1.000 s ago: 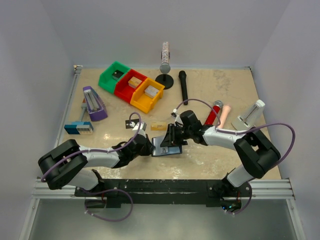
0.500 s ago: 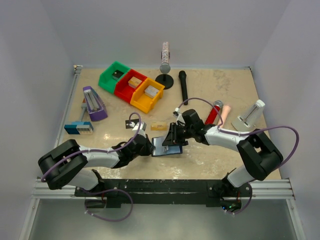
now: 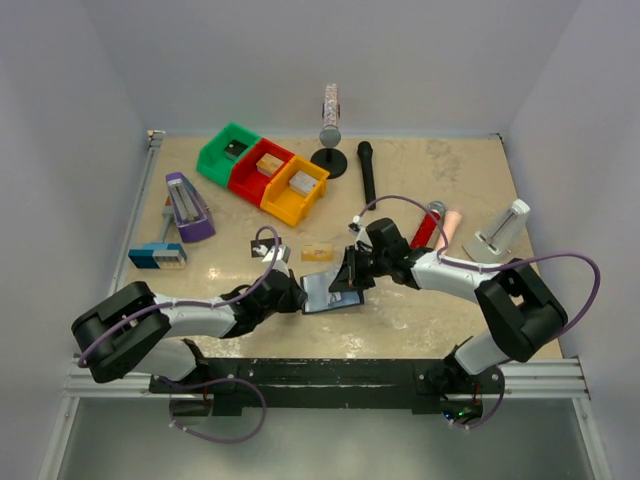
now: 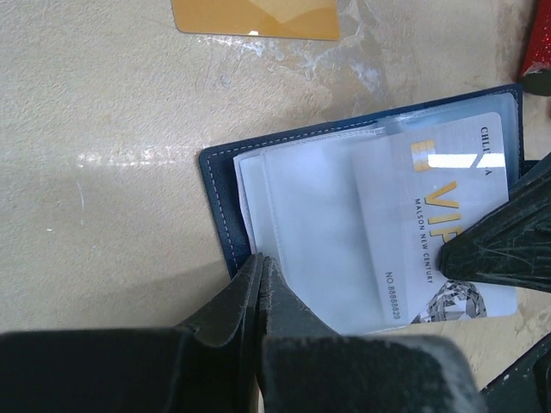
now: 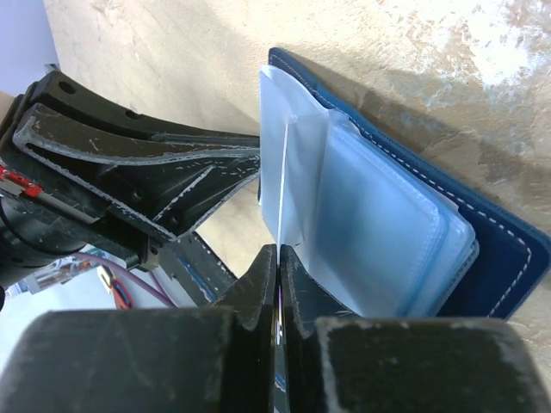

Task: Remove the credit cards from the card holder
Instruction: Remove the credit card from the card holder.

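PLACE: you're in a robot lab cell | PROOF: blank walls (image 3: 300, 50) boxing your table (image 3: 450, 170); mounting rail (image 3: 110, 378) at 6 o'clock

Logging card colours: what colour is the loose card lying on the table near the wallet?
The loose card is tan-gold, clearest in the left wrist view.

A beige tabletop (image 3: 440, 160) carries three bins in a slanted row at far left: green (image 3: 222, 158), red (image 3: 252, 180) and yellow (image 3: 286, 204), each holding a small block. Nearer on the left lie a purple stapler (image 3: 187, 207) and a blue-grey block (image 3: 157, 256). A grey microphone (image 3: 331, 128) stands at far centre, a black one (image 3: 367, 172) beside it. At right lie a red microphone (image 3: 427, 226), a pink stick (image 3: 451, 228) and a white-grey piece (image 3: 502, 228).
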Controlling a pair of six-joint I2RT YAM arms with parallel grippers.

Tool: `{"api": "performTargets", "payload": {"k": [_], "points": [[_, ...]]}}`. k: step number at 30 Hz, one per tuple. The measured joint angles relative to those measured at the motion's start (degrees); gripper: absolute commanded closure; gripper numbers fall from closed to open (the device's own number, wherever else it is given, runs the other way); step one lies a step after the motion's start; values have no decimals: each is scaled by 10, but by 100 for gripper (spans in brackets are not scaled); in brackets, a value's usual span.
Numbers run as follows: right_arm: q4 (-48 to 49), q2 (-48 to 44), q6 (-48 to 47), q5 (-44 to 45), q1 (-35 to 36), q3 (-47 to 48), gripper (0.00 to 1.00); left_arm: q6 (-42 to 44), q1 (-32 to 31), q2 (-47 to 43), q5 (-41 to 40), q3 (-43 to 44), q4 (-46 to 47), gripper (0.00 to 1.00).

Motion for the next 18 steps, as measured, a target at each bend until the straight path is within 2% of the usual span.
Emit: {"api": "performTargets", "payload": {"k": [8, 15, 16, 18], "points": [[-41, -3, -15, 23, -3, 0, 100, 0, 0, -30, 1, -14, -20, 100], [-90, -42, -39, 51, -3, 0, 100, 0, 0, -61, 2, -28, -43, 100], [-97, -47, -42, 55, -4, 0, 100, 0, 0, -66, 2, -30, -48, 97], [-109, -58, -49, 60, -6, 0, 100, 1, 0, -81, 3, -33, -63, 82]]}}
